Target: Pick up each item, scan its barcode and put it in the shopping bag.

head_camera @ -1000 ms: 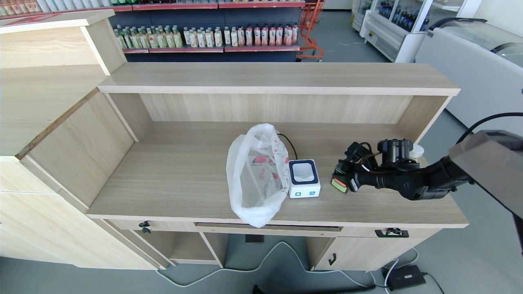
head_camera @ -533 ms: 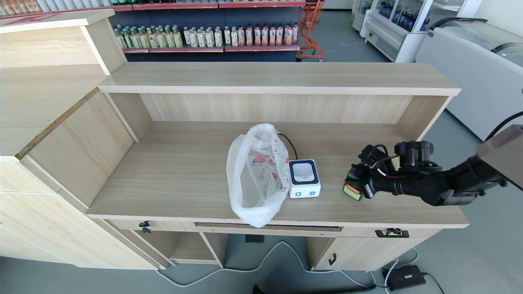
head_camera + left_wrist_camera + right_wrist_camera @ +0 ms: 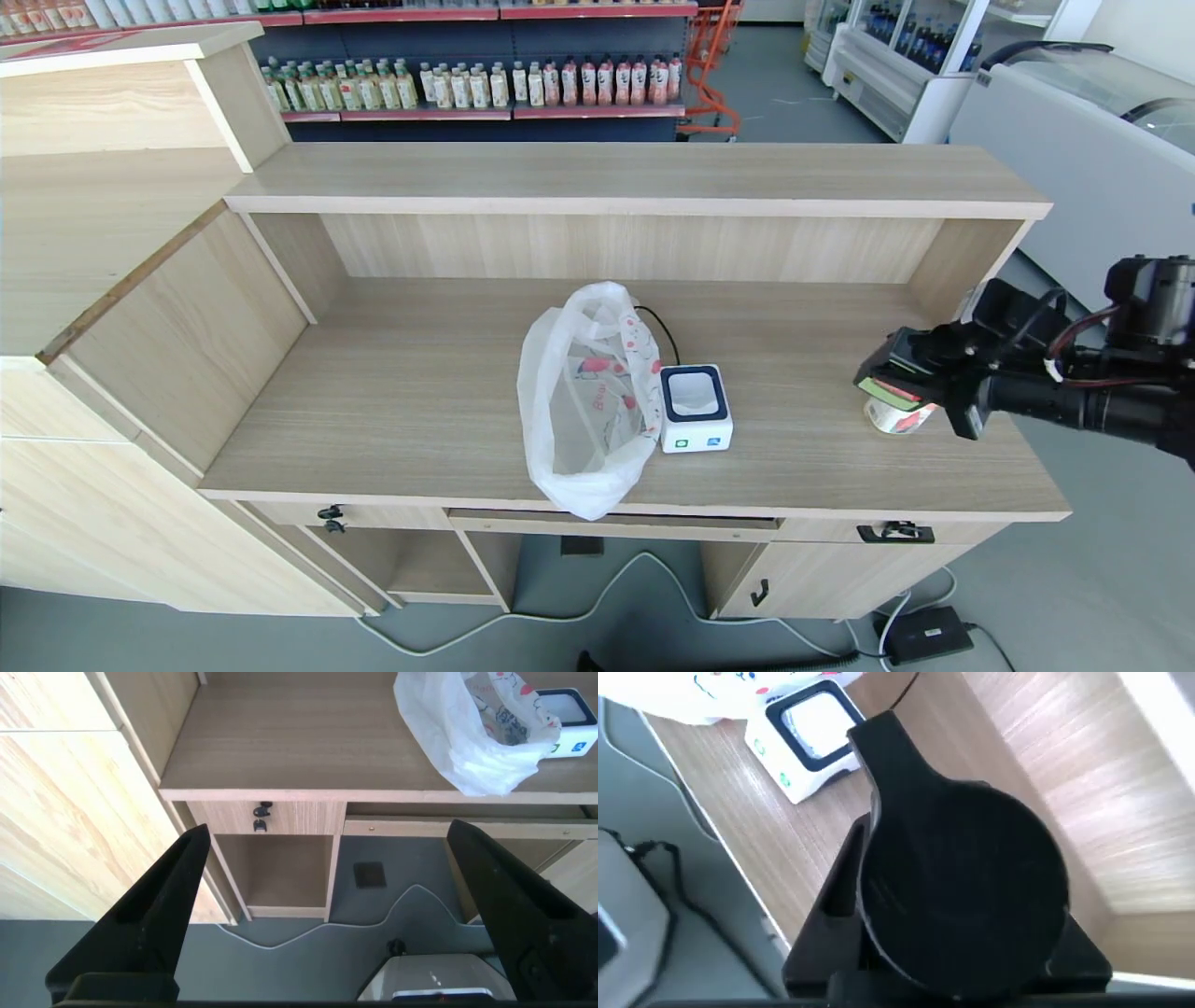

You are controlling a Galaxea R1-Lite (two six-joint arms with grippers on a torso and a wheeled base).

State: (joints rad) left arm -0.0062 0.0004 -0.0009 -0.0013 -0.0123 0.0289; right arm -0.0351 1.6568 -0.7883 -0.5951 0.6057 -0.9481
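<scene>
A white plastic shopping bag (image 3: 583,401) with red print lies open near the middle of the wooden counter (image 3: 420,411). The white barcode scanner (image 3: 695,408) sits against its right side. A small white cup (image 3: 898,417) with red print stands near the counter's right end. My right gripper (image 3: 894,378) hovers right over the cup and hides its upper part. I cannot tell whether it touches the cup. The right wrist view shows the scanner (image 3: 811,723) on the counter. My left gripper (image 3: 327,919) hangs open and holds nothing, out past the counter's front edge, with the bag (image 3: 467,728) farther off.
A raised shelf (image 3: 635,177) and side walls enclose the counter at the back and both ends. A black cable (image 3: 661,329) runs behind the scanner. Drawers and an open cubby (image 3: 280,873) sit under the counter. Store shelves with bottles (image 3: 467,84) stand far behind.
My right arm has swung right and back, from beside the scanner to the cup at the counter's right end. The cup's lower part now shows. Bag and scanner have not moved.
</scene>
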